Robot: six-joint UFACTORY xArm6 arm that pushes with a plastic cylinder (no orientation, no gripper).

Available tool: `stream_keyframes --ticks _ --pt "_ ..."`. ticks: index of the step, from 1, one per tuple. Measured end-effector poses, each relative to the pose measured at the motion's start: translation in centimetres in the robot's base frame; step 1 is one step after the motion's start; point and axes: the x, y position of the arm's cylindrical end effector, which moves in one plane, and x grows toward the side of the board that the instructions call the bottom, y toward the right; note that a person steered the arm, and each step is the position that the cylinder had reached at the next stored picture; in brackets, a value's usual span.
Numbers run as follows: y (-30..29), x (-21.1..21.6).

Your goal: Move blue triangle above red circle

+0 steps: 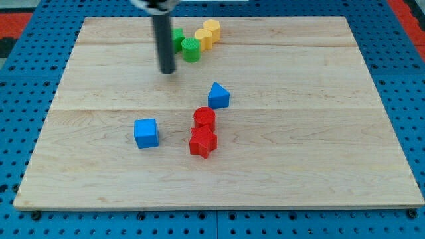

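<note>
The blue triangle (218, 95) lies near the board's middle, just above and slightly right of the red circle (204, 118). A red star (202, 143) sits directly below the red circle, touching it. My tip (167, 71) rests on the board up and to the left of the blue triangle, apart from it, and just left of the green blocks.
A blue cube (146, 133) lies left of the red blocks. A green circle (191, 50), another green block (177, 38) partly hidden by the rod, and two yellow blocks (204, 38) (212, 30) cluster near the top. The wooden board (319, 133) lies on a blue pegboard.
</note>
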Motion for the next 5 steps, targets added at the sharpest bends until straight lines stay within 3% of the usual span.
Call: stream_keyframes --ticks 1,3,5 --pt "-2.2 -3.4" --pt "5.5 -5.2" --pt "-0.4 -3.4"
